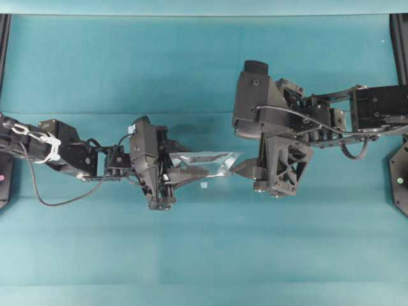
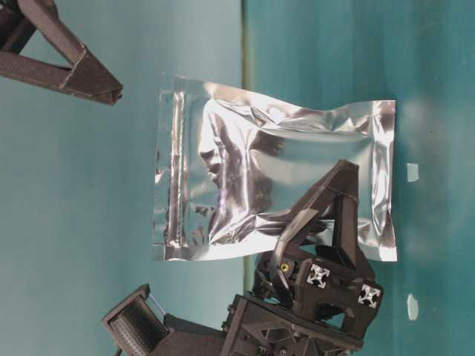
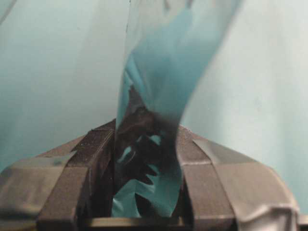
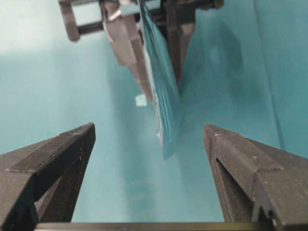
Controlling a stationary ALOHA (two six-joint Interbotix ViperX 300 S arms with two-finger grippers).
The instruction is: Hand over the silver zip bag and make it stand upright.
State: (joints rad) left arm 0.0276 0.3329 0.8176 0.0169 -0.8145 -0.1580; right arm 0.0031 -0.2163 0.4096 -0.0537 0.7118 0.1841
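The silver zip bag (image 1: pixel 205 159) stands on the middle of the teal table, held on edge. My left gripper (image 1: pixel 199 171) is shut on its left end. In the left wrist view the foil (image 3: pixel 159 72) rises from between the two fingers (image 3: pixel 94 151), mirroring the teal cloth. From table level the whole crinkly pouch (image 2: pixel 282 163) shows, with the left gripper (image 2: pixel 334 204) across one side. My right gripper (image 4: pixel 149 129) is open above the bag, with nothing between its jaws. The right gripper (image 1: pixel 237 167) faces the left one.
A teal cloth (image 1: pixel 204 255) covers the table. A small white scrap (image 1: pixel 203 185) lies beside the bag. Black frame posts stand at the left edge (image 1: pixel 4 38) and the right edge (image 1: pixel 400 38). The left arm's cable (image 1: pixel 38 191) loops over the cloth.
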